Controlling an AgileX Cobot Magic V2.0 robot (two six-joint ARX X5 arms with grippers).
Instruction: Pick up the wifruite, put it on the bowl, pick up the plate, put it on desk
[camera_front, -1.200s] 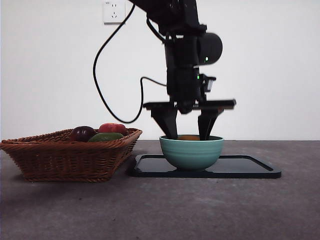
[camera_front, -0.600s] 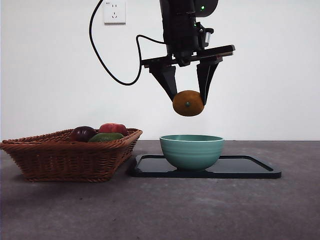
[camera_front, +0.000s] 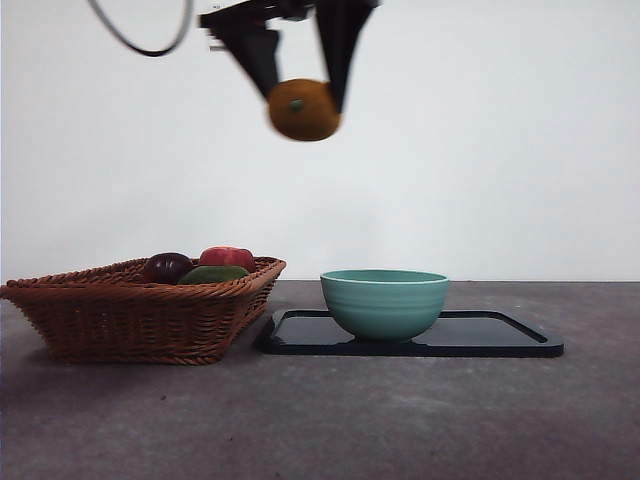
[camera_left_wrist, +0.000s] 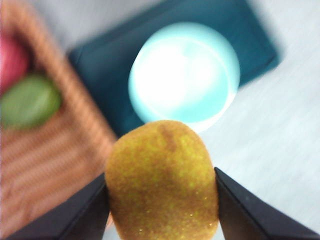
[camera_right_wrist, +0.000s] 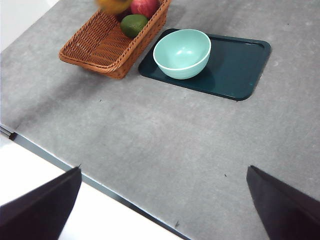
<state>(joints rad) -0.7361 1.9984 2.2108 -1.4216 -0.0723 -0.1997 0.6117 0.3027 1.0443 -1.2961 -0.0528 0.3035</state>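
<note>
At the far left of the front view we see a brown woven basket (camera_front: 140, 310). It is rough and bumpy, with a dark purple fruit (camera_front: 165, 267), a red fruit (camera_front: 226, 257) and a green fruit (camera_front: 212, 274) lying inside.

Next, high in the upper middle of the frame, our left tool (camera_front: 300, 70) is clenched on the wifruite (camera_front: 303, 109). The fruit is round, orange-brown and dull, with a fuzzy-looking skin in the left wrist view (camera_left_wrist: 162, 182). One black jaw presses on each side of it.

The thing that matters most is this: the basket is low down and to the left of the fruit in the front view, well apart from it. So we think the tool must go left and down to put the fruit in. The left arm is the nearer one, since it has the fruit.

The bowl is smooth, shiny and mint green, with soft lines around its side and a round bottom. It stands on a flat, dark, shiny plate (camera_front: 500, 338) with a low rim, just beside the basket.

Under it all is the worktop (camera_front: 400, 420), flat, grey and a bit spotty.

Our right tool (camera_right_wrist: 165, 200) waits high above the worktop, spread wide and holding nothing.
</note>
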